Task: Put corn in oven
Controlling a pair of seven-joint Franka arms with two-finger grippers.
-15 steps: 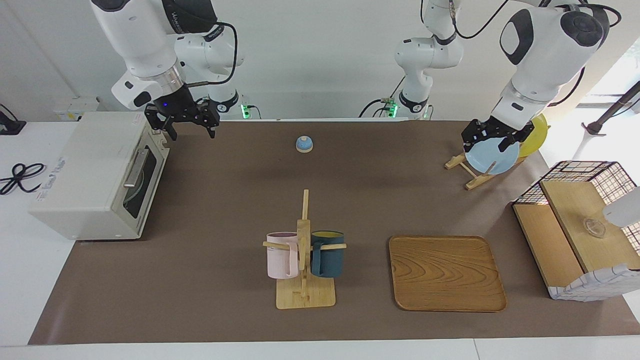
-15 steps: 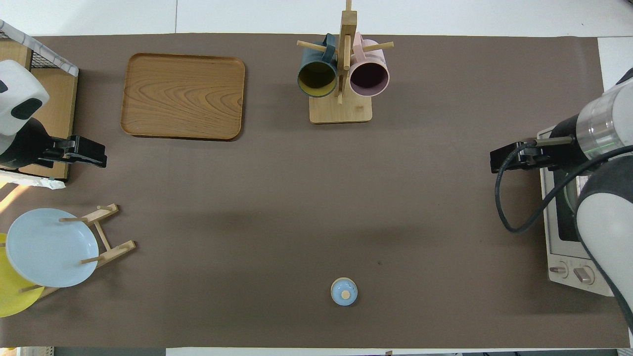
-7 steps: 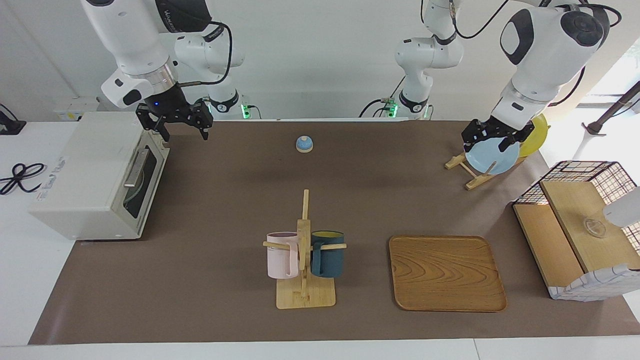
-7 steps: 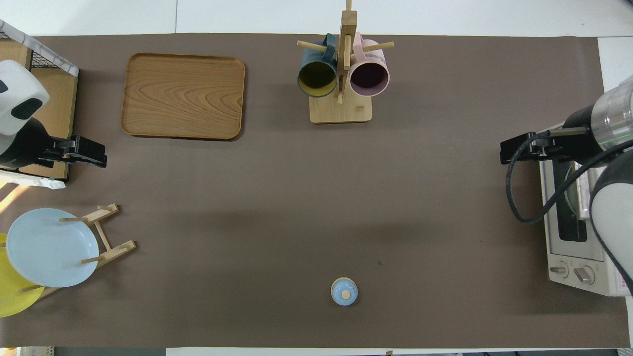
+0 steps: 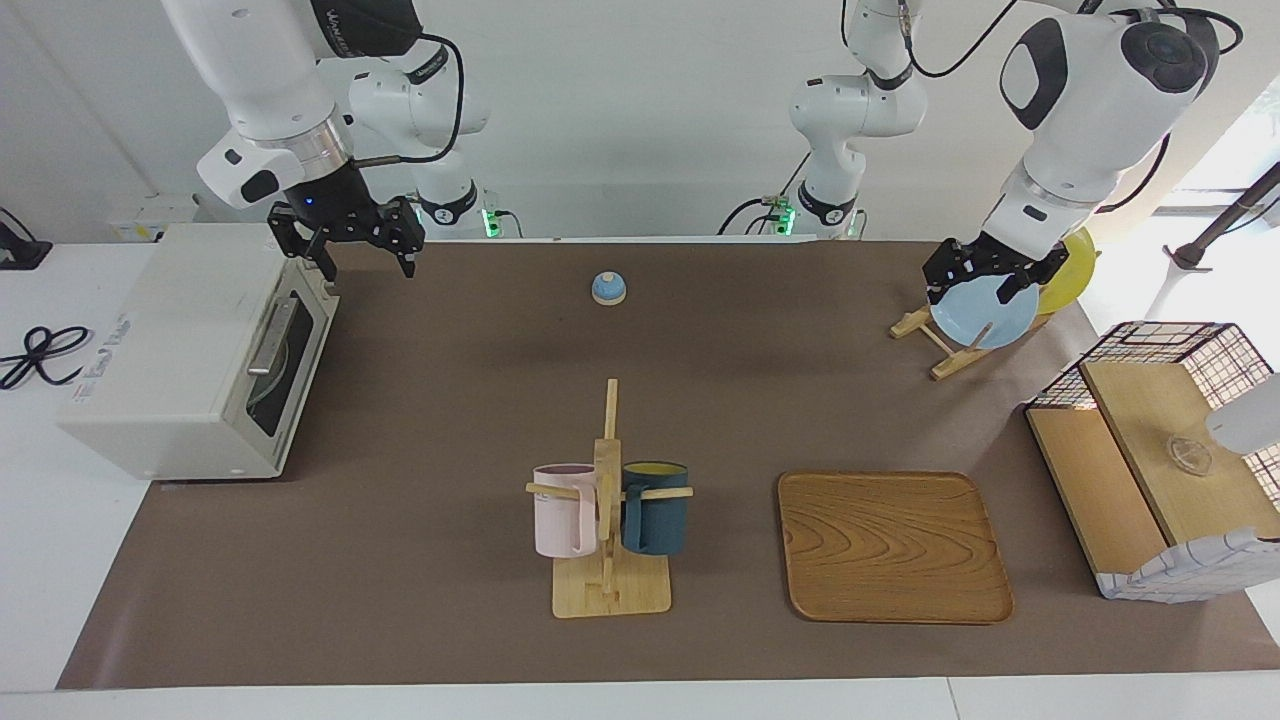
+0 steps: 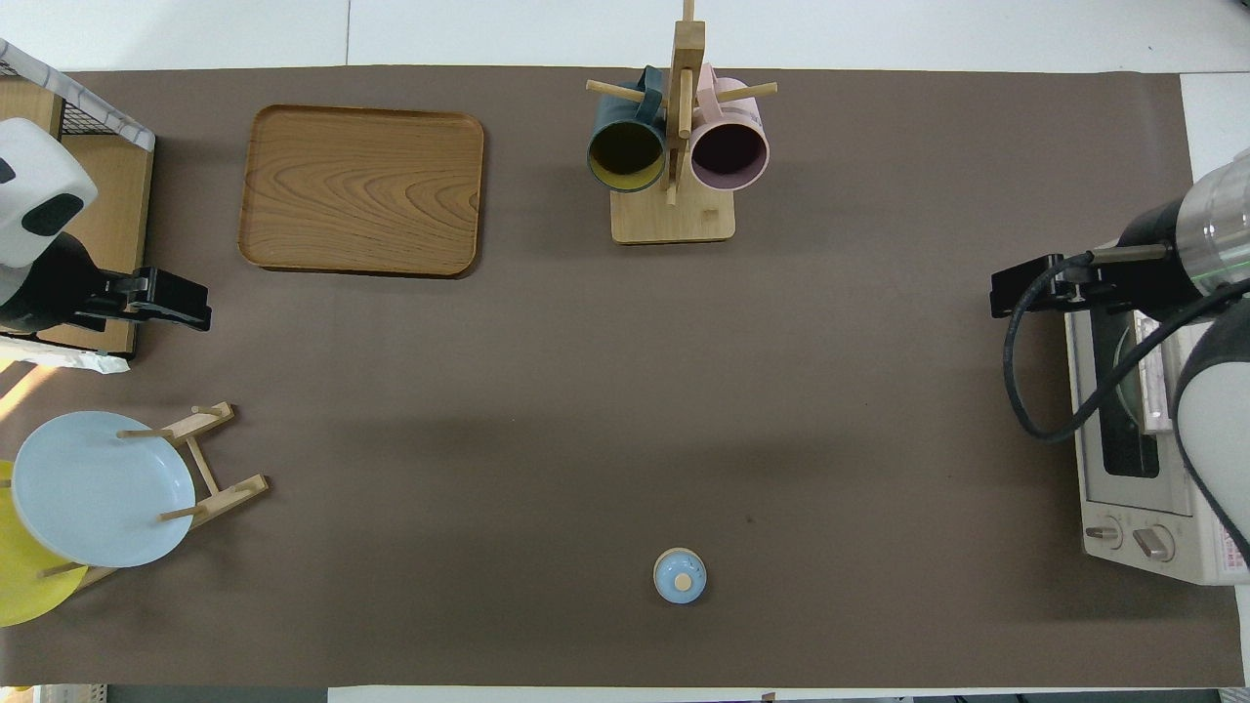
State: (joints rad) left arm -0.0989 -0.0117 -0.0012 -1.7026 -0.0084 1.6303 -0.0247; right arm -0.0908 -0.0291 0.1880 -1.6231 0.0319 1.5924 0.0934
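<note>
The oven (image 5: pixel 190 350) stands at the right arm's end of the table, off-white and boxy, with its glass door shut; the overhead view shows its door and knobs (image 6: pixel 1138 469). The corn shows in neither view. My right gripper (image 5: pixel 367 262) hangs open and empty in the air beside the oven's front edge, toward the end away from the robots, and in the overhead view the right gripper (image 6: pixel 1025 288) lies at the oven's edge. My left gripper (image 5: pixel 970 290) waits open and empty by the wire basket's edge; in the overhead view the left gripper (image 6: pixel 186 303) appears beside the wire basket.
A small blue bell (image 5: pixel 608 288) sits mid-table near the robots. A wooden mug stand (image 5: pixel 608 500) carries a pink and a dark blue mug. Beside it lies a wooden tray (image 5: pixel 893 545). A plate rack holds a blue plate (image 5: pixel 983 312) and a yellow plate. A wire basket (image 5: pixel 1160 450) stands at the left arm's end.
My right gripper has risen a little and drifted toward the oven's end of the table, still open. The left arm has not moved.
</note>
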